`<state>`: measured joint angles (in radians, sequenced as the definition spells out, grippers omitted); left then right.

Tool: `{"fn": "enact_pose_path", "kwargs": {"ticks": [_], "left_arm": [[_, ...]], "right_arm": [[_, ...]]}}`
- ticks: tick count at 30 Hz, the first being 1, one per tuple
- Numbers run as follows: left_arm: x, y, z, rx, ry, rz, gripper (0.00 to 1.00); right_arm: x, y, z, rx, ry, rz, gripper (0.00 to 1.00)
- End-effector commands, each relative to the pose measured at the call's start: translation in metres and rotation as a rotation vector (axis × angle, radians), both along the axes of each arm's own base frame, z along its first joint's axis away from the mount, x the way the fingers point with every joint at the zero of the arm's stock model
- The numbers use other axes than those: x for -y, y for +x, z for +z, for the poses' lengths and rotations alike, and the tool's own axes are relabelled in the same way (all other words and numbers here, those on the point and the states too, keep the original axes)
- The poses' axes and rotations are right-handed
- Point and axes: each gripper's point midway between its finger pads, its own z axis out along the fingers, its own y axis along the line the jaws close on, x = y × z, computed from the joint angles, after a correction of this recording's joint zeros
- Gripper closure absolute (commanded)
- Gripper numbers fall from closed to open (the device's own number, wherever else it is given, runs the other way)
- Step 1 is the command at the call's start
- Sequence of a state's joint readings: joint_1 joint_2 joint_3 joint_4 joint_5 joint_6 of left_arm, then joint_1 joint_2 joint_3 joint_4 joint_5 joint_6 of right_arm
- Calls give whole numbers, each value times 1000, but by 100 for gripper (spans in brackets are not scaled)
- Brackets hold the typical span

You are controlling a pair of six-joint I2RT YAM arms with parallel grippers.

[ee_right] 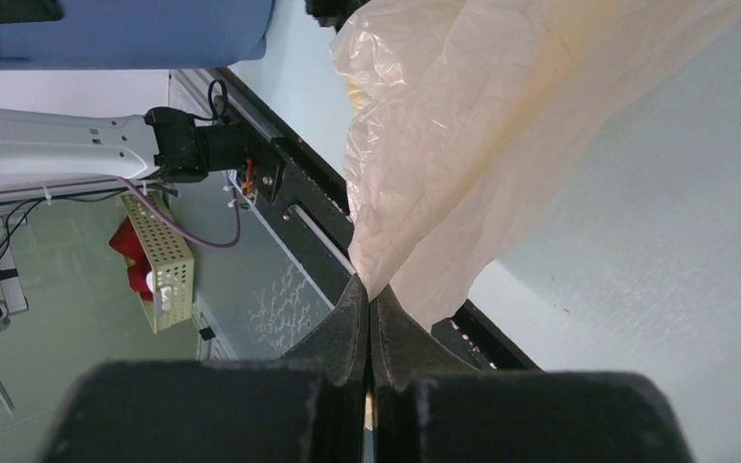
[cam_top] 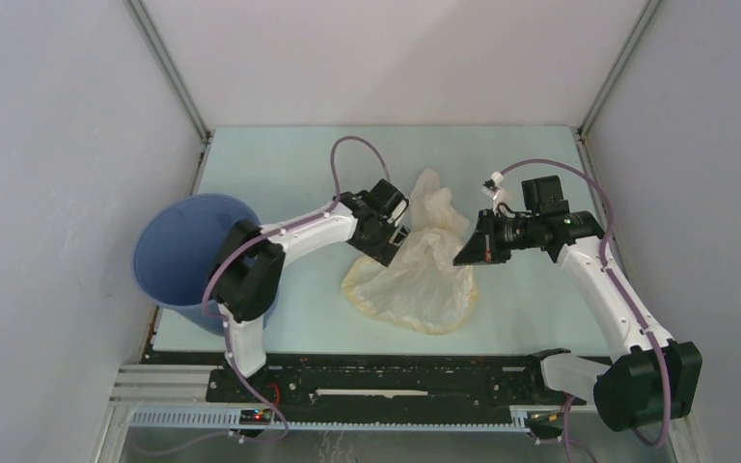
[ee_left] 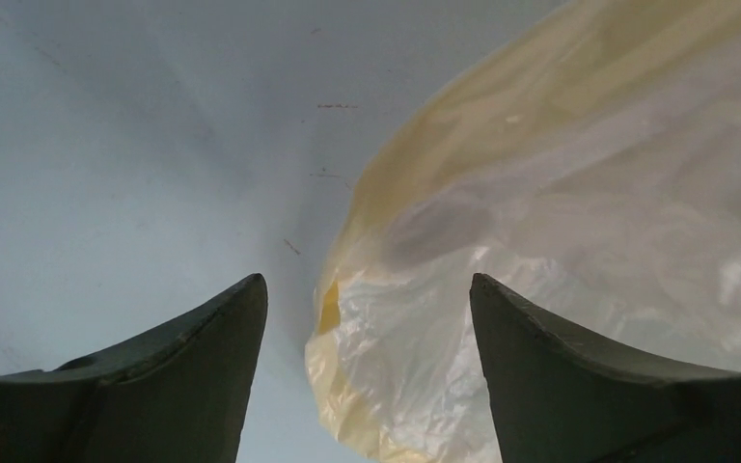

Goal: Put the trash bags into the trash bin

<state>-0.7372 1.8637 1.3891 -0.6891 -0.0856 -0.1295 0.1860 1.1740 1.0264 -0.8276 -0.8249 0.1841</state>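
Note:
The trash bag (cam_top: 420, 260), thin wrinkled cream film with a yellowish rim, lies spread in the middle of the pale table. My right gripper (cam_top: 463, 253) is shut on the bag's right edge and lifts a fold of it; in the right wrist view the film (ee_right: 463, 145) hangs from my closed gripper (ee_right: 369, 289). My left gripper (cam_top: 393, 241) is open at the bag's left side, low over the table. In the left wrist view the bag's rim (ee_left: 540, 241) lies between my spread fingers (ee_left: 203, 367). The blue trash bin (cam_top: 191, 253) stands at the table's left edge.
White walls close in the table on three sides. A black rail (cam_top: 396, 381) runs along the near edge. My left arm (cam_top: 280, 241) reaches from beside the bin toward the bag. The bin's side also shows in the right wrist view (ee_right: 125, 29).

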Motion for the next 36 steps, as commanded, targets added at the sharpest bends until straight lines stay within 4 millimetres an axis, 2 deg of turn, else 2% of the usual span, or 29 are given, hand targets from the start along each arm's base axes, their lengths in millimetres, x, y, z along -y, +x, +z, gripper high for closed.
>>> {"fn": "enact_pose_path", "kwargs": {"ticks": [1, 2, 4, 7, 9, 12, 17, 20, 22, 24, 27, 29, 32, 34, 36], "left_arm": [[25, 23, 8, 60, -59, -59, 21], [29, 24, 3, 55, -71, -58, 24], [34, 25, -3, 36, -77, -52, 39], [32, 26, -1, 41, -75, -35, 72], [23, 26, 9, 73, -61, -9, 86], [7, 23, 41, 144, -66, 39, 97], [-25, 26, 119, 334, -111, 192, 100], [-33, 27, 174, 435, -203, 251, 100], [-34, 28, 208, 499, -273, 271, 100], [-32, 28, 236, 548, -343, 271, 100], [-25, 26, 265, 591, -437, 256, 100], [-21, 24, 279, 598, -479, 242, 100], [-16, 18, 295, 596, -535, 220, 100], [-11, 12, 303, 590, -577, 196, 100], [-5, 6, 310, 576, -619, 167, 100]], "right_arm": [[-3, -6, 4, 24, 6, 28, 100], [-4, -7, 3, 22, 1, 35, 100], [-4, -8, 1, 17, -12, 36, 100], [-2, -10, 0, 12, -25, 27, 100], [1, -7, -3, 15, -54, 1, 100], [10, 1, -7, 20, -111, -73, 100], [45, 23, -9, 79, -313, -260, 100], [57, 32, 9, 210, -394, -290, 100], [42, 27, 22, 310, -398, -211, 85], [14, 12, 27, 347, -351, -85, 77], [-32, -25, 28, 287, -213, 131, 74], [-46, -40, 36, 287, -153, 189, 69], [-44, -35, 57, 359, -116, 136, 52], [-33, -24, 70, 404, -105, 53, 37], [-22, -8, 80, 401, -78, -48, 27]]}}
